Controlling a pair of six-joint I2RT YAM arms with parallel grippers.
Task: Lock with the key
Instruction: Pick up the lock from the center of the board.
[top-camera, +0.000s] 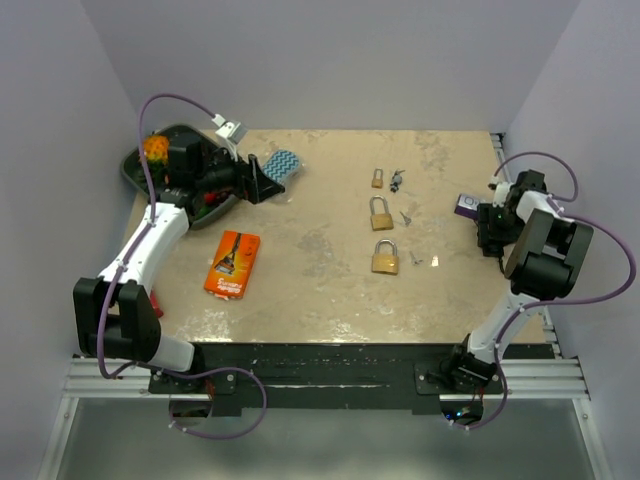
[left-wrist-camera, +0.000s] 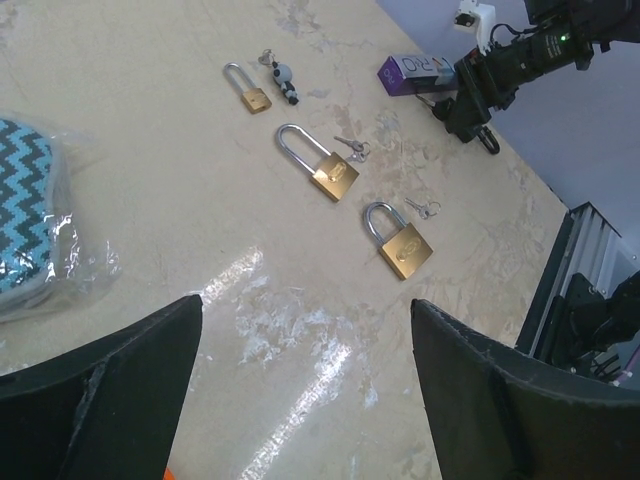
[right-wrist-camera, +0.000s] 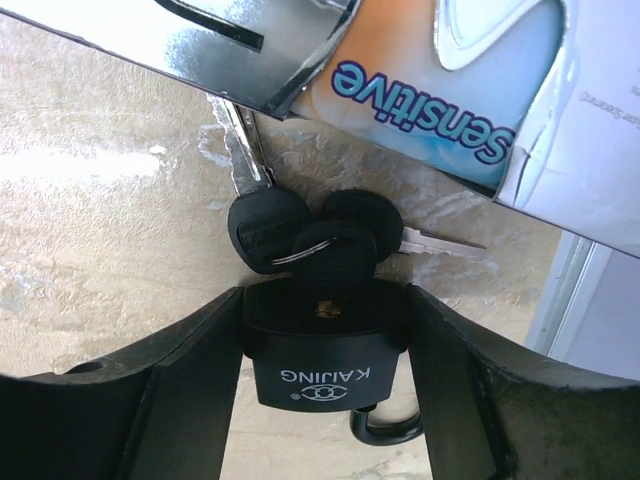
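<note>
My right gripper is closing on a black padlock marked KAIJING, one finger on each side of its body. A black-headed key sits in its keyhole, with more black-headed keys on the same ring. Only a curved part of the shackle shows below the body. In the top view the right gripper is at the table's right edge. My left gripper is open and empty at the far left. It is also open in the left wrist view.
Three brass padlocks lie mid-table, each beside small keys. A purple box lies by the right gripper. An orange box, a blue zigzag packet and a dark tray are on the left.
</note>
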